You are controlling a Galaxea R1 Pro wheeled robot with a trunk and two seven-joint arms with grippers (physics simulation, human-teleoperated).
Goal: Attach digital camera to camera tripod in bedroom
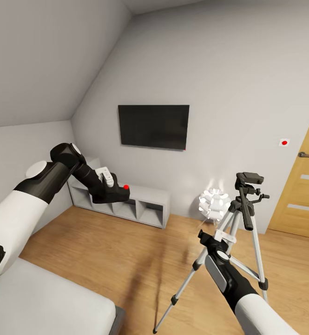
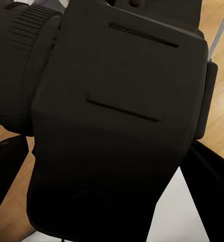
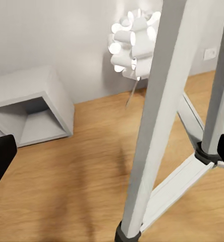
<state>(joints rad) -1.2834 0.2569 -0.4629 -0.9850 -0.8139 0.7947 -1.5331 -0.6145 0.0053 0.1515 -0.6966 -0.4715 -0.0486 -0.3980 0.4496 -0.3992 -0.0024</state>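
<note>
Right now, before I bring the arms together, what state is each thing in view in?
digital camera: held aloft in the left end effector, not on the tripod.
camera tripod: upright on the floor, legs spread, head bare.
right end effector: at the tripod's legs, open, one leg between its fingers.
TV: dark, on the wall.
lamp: lit.
door: shut.

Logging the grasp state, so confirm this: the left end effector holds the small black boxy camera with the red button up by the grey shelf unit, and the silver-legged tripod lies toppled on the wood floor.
Not toppled. The head view shows the silver-legged tripod standing upright on its legs. The left end effector does hold the small black boxy camera.
</note>
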